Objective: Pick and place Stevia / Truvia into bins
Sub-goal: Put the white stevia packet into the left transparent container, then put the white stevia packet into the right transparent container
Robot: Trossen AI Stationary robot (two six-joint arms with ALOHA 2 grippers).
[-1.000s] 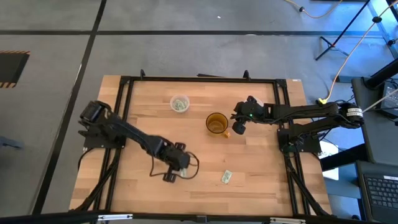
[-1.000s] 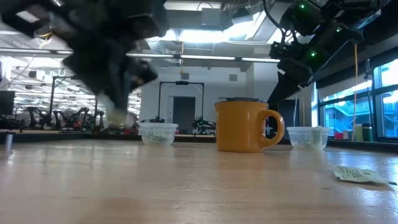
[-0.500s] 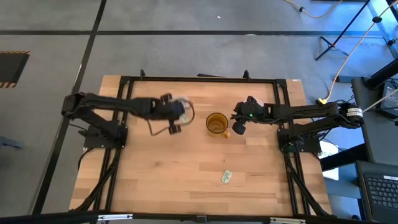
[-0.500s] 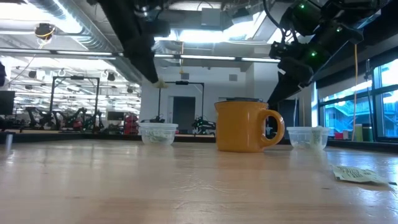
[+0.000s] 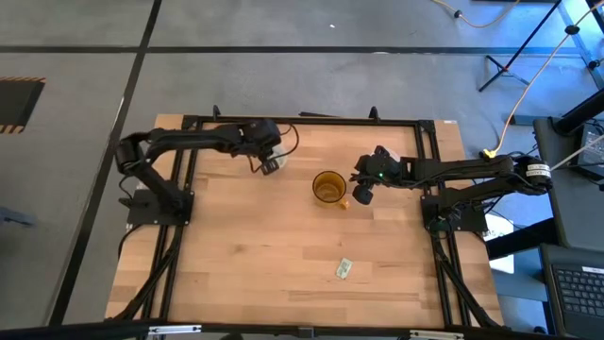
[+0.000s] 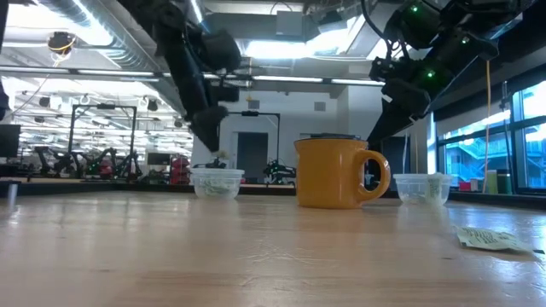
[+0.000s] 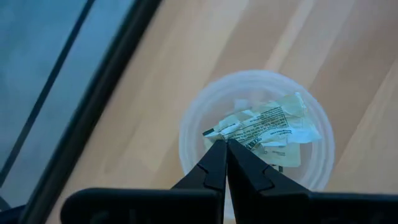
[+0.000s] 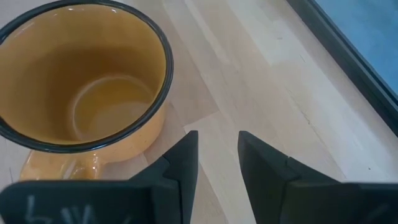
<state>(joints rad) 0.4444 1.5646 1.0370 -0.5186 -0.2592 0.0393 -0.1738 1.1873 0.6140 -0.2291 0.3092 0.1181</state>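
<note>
My left gripper (image 5: 271, 163) (image 7: 224, 143) hangs shut over the far-left clear cup (image 5: 274, 157) (image 6: 216, 182), pointing down into it. The cup (image 7: 193, 118) holds several crumpled white-and-green Stevia packets (image 7: 273, 134). One more packet (image 5: 343, 269) (image 6: 488, 239) lies flat on the near right of the table. My right gripper (image 5: 362, 189) (image 8: 217, 140) waits open above the table beside the amber mug (image 5: 328, 187). The second clear cup (image 6: 422, 188) stands right of the mug in the low view; the right gripper hides it from above. My left gripper pinches a Stevia packet by its end (image 7: 216, 130) between the two fingertips, coming from above and pointing down. The packet hangs below the fingers over the cup's mouth. I cannot tell whether its lower part rests on the packets inside.
The amber mug (image 6: 334, 173) (image 8: 81, 81) stands empty at mid-table between the two cups, handle toward the right arm. A black frame (image 5: 302, 120) runs round the table's edges. Bare wood (image 5: 283, 246) spreads across the near half.
My left gripper has swung from the near middle of the table to the far-left cup, carrying a packet lifted clear of the table. In the last half second it has come down toward the cup's mouth. The right arm has kept still.
</note>
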